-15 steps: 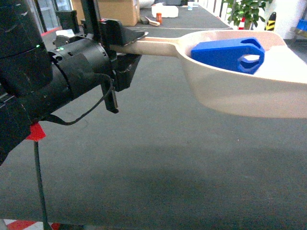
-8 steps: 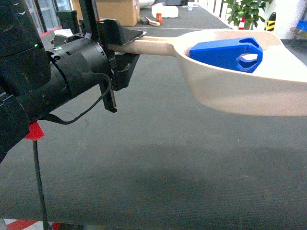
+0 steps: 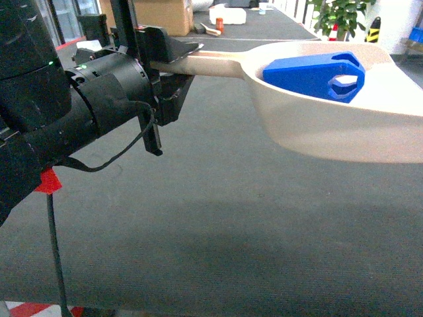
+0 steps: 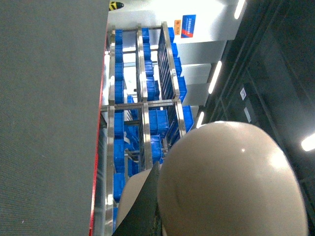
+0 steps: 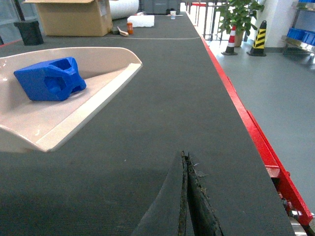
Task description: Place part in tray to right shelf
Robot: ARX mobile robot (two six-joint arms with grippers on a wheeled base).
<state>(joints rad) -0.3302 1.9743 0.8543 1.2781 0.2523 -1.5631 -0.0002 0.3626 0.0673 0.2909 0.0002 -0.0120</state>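
One arm carries: my left gripper (image 3: 173, 61) clamps the tray (image 3: 344, 129) handle, level so the part (image 3: 316, 74) stays; right gripper (image 5: 185, 196) pinched empty.

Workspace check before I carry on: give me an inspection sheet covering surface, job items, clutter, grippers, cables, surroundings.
Surface: dark grey mat, red strip along its right edge in the right wrist view.
Part: blue part lies in the pan, hexagonal hole facing the camera.
Tray: beige tray held up above the mat by its handle.
Right shelf: steel racks with blue crates show in the left wrist view.
Clutter: cardboard box, small bottle at the far end.
Grippers: left gripper jaws clamped on the handle; right gripper jaws shut, empty.
Cables: black cable looping under the left arm.
Surroundings: potted plant, striped cones.
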